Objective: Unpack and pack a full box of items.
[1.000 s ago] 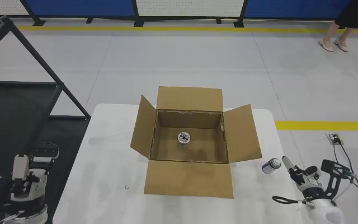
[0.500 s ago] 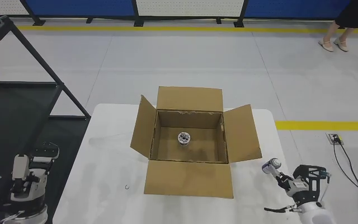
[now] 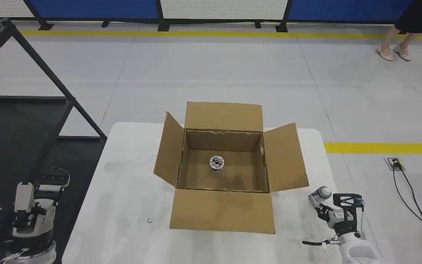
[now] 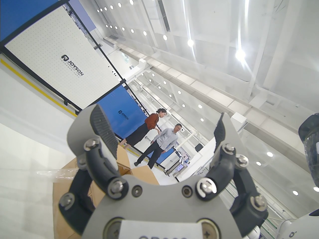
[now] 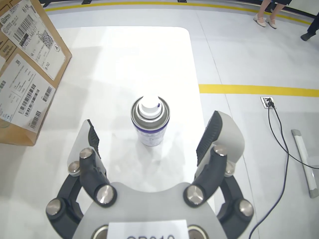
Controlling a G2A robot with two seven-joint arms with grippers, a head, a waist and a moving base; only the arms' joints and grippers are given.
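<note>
An open cardboard box (image 3: 223, 210) stands in the middle of the white table (image 3: 125, 198), flaps spread. On its floor lies a small round item (image 3: 217, 162). A spray can (image 3: 321, 194) stands upright on the table to the right of the box. My right gripper (image 3: 333, 204) is just in front of it at the table's front right. In the right wrist view the can (image 5: 150, 123) sits ahead of the right gripper (image 5: 152, 121), whose open fingers flank it without touching. My left gripper (image 4: 159, 125) is open, holds nothing and points up at the ceiling; the left arm (image 3: 30, 214) is off the table's left side.
The box's right side wall (image 5: 30, 58), covered with labels, is close to the can. The table's right edge (image 5: 192, 58) runs just past the can. A black frame (image 3: 59, 112) stands left of the table. Bare table surface lies left of the box.
My right gripper has swung left from the table's right corner toward the spray can and now faces it. The can, the box and the left arm have not moved.
</note>
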